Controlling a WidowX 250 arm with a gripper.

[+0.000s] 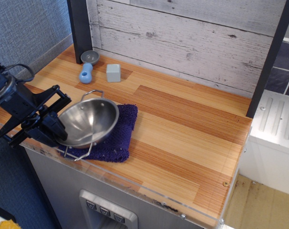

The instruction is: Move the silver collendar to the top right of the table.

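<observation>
whitewashed plank wall (pixel 192 43) behind, blue textured wall (pixel 25 26) left, dark post (pixel 80 26)

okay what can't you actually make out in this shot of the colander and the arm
- Gripper: fingertips merge with the silver collendar rim, so the grip is unclear.
- Arm: cut off by the left edge.
- Purple cloth: left part hidden under the collendar.
- Grey cup: inside too small to see.

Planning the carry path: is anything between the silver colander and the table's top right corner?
Nothing visible blocks it. The silver collendar sits tilted in the end effector at front left; the table is bare wood toward the top right. The grey block stands off-path at back left.
</observation>
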